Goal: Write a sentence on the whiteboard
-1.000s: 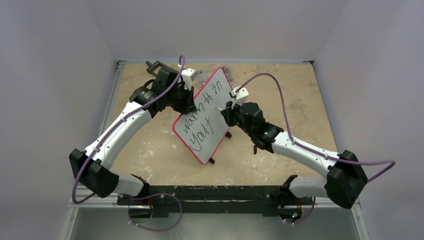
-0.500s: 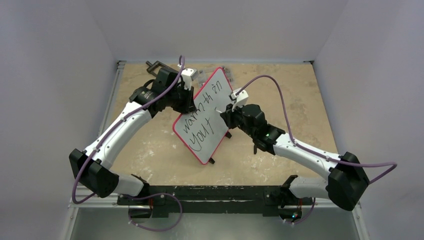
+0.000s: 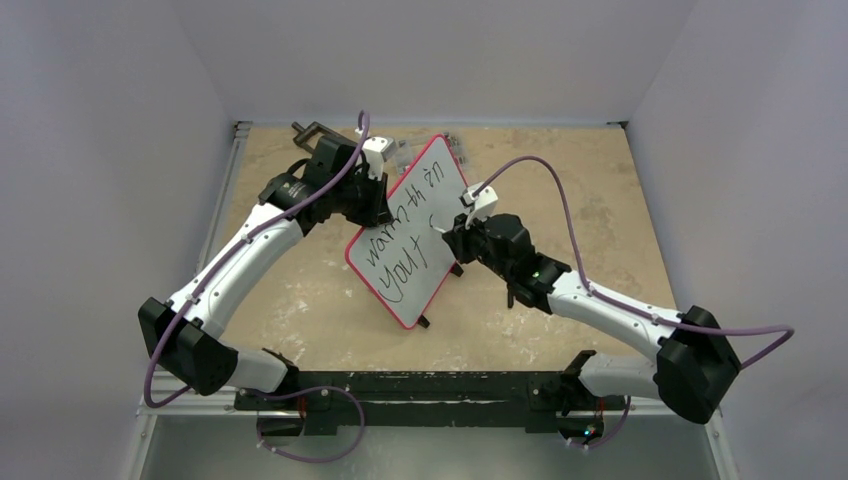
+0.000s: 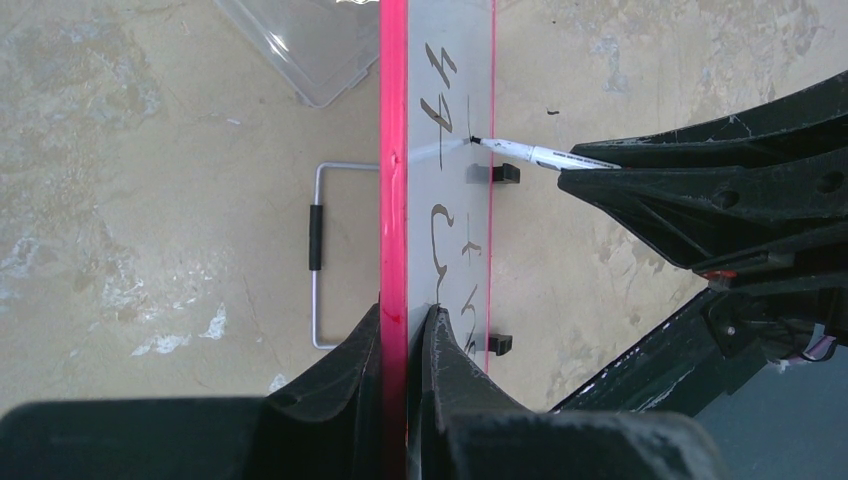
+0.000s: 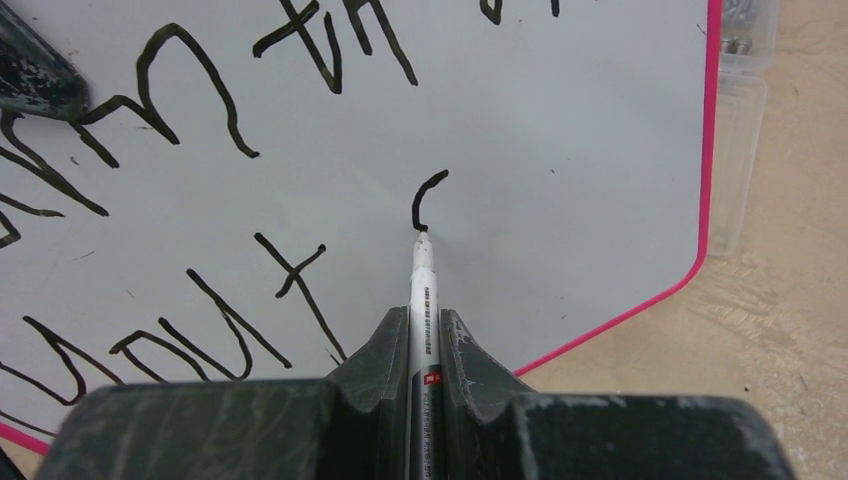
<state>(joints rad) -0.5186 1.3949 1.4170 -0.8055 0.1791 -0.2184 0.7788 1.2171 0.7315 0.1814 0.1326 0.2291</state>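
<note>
I'm clamping whiteboard (image 5: 560, 150) rim in left hand (image 4: 404, 325), gripping marker (image 5: 422, 275) in right hand (image 5: 425, 325), tip touching, extending sentence (image 5: 415, 208) mid-letter. Next calls for steady light pressure.

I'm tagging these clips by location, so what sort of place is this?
Probably a robot lab test cell: plain pale walls enclose a worn tan tabletop; the left claw grips a whiteboard, the right claw a marker.

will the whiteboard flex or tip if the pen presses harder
Probably stiff: the whiteboard looks thin yet straight edge-on. Likely tippy alone: it stands tilted with the left hand clamping its red edge. Its face mirrors the pen, so probably slick.
</note>
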